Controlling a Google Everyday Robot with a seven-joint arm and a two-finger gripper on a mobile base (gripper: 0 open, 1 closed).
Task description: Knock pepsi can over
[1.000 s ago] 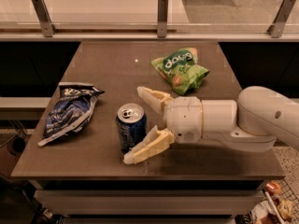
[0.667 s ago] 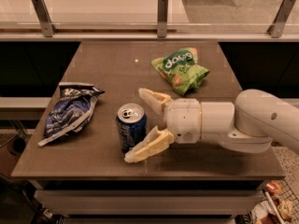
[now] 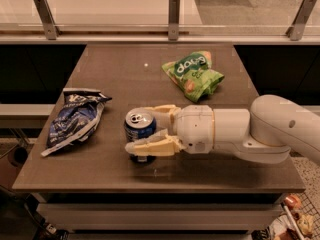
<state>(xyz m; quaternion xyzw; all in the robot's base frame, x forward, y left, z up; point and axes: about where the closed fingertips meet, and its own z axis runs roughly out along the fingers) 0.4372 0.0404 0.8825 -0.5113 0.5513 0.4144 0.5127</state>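
Observation:
The pepsi can (image 3: 139,126) is a dark blue can with a silver top. It stands upright near the front middle of the brown table (image 3: 125,79). My gripper (image 3: 140,129) reaches in from the right on a white arm. It is open, and the can sits between its two cream fingers. The far finger (image 3: 161,109) lies behind the can. The near finger (image 3: 150,146) crosses in front of the can's lower half and hides part of it.
A dark blue-and-white chip bag (image 3: 76,118) lies left of the can. A green snack bag (image 3: 192,74) lies at the back right. A glass railing with metal posts (image 3: 173,14) runs behind the table. The table's front edge is just below the gripper.
The gripper has partly closed, so its fingers are now closer together around the can. The can still stands upright in about the same place.

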